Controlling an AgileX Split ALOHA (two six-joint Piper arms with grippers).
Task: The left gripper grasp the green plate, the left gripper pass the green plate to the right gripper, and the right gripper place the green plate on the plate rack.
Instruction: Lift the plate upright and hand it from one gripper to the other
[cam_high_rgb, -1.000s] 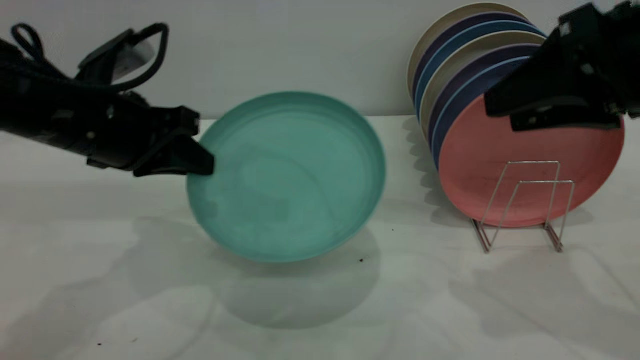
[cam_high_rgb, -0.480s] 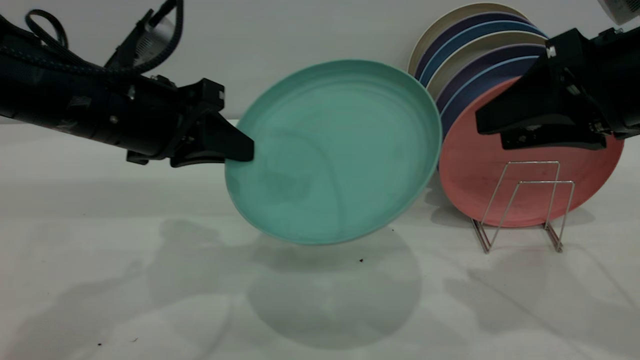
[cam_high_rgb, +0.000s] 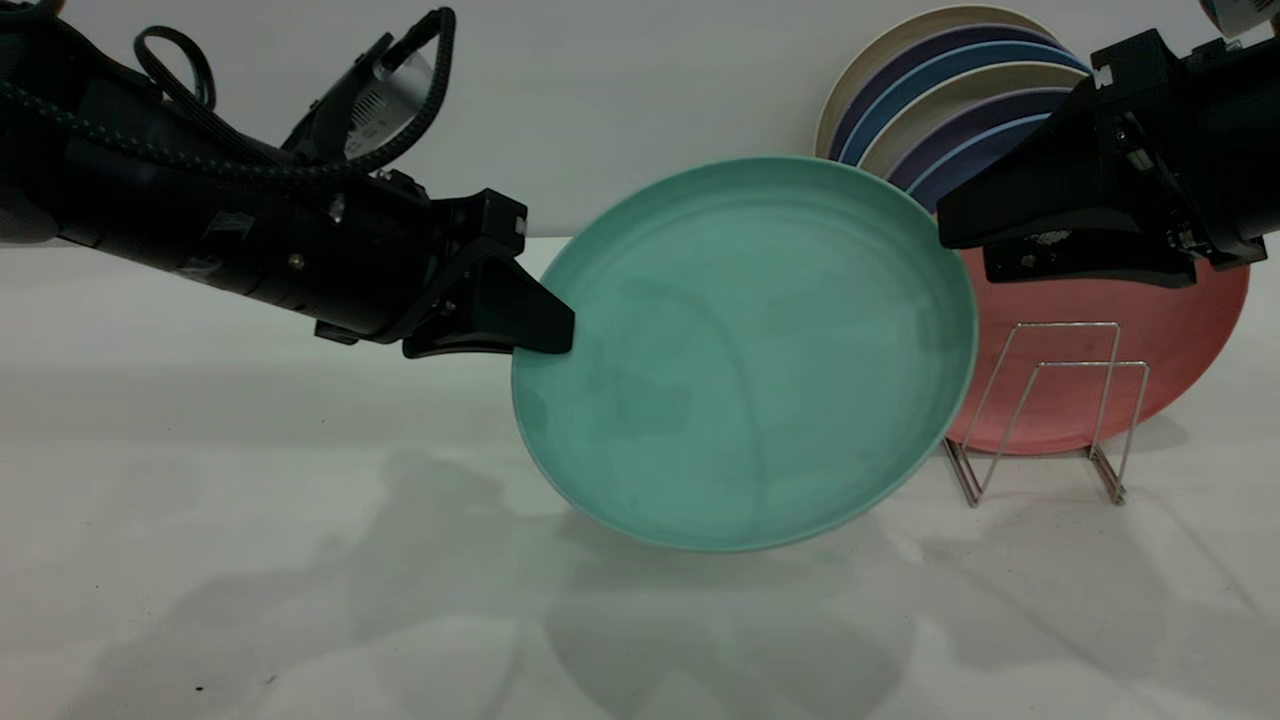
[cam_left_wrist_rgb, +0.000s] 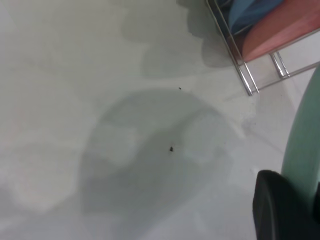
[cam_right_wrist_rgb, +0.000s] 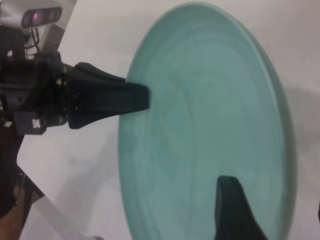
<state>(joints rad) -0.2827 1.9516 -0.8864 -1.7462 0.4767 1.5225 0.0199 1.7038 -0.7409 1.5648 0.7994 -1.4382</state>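
Note:
My left gripper (cam_high_rgb: 548, 336) is shut on the left rim of the green plate (cam_high_rgb: 745, 350) and holds it tilted, nearly upright, above the table. In the left wrist view one black finger (cam_left_wrist_rgb: 280, 207) presses the plate's edge (cam_left_wrist_rgb: 302, 145). My right gripper (cam_high_rgb: 950, 228) is open at the plate's upper right rim. In the right wrist view its jaws straddle that rim, one finger (cam_right_wrist_rgb: 232, 210) over the plate's face (cam_right_wrist_rgb: 200, 115). The left gripper (cam_right_wrist_rgb: 142, 97) shows on the opposite rim. The plate rack (cam_high_rgb: 1050, 400) stands at the right, behind the plate's right edge.
A salmon-pink plate (cam_high_rgb: 1110, 345) leans in the rack, with several blue, purple and beige plates (cam_high_rgb: 940, 90) stacked upright behind it against the wall. The rack's front wire loops (cam_high_rgb: 1060, 345) hold nothing. The white table (cam_high_rgb: 300, 560) lies below.
The left arm has carried the green plate to the right, toward the right gripper. The plate's right rim now sits at the right gripper's jaws and covers part of the pink plate.

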